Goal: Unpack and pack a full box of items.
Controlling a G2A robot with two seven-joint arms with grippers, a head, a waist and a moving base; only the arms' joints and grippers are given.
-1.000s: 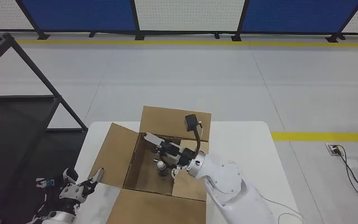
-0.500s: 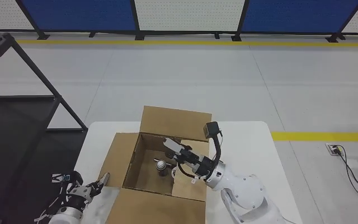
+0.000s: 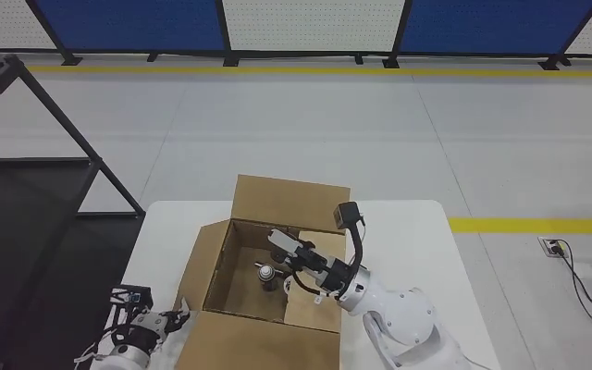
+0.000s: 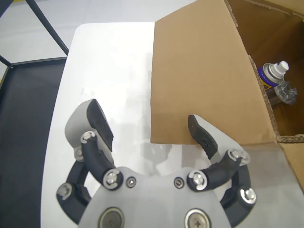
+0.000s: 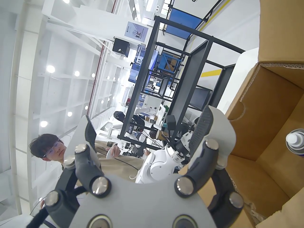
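Box [image 3: 290, 202]: brown cardboard, flaps open, holding one blue can [image 4: 270, 74] with a white nozzle. Left gripper [image 4: 143, 112]: jaws apart, at a side flap. Right gripper [image 5: 147, 115]: jaws apart, empty.

The box [image 4: 197, 72] is matt brown corrugated cardboard, and its cut edges show rough fluting. The counter [image 4: 106, 60] under it is smooth and white with a faint sheen. The left gripper [image 4: 143, 113] has smooth pale grey finger shells, black ribbed pads [image 4: 101, 122] and bright metal screws; the right gripper [image 5: 147, 115] looks the same. Inside the box, a spray can [image 4: 269, 75] is glossy metal with a white plastic nozzle, just beside a clear plastic piece [image 4: 285, 93].
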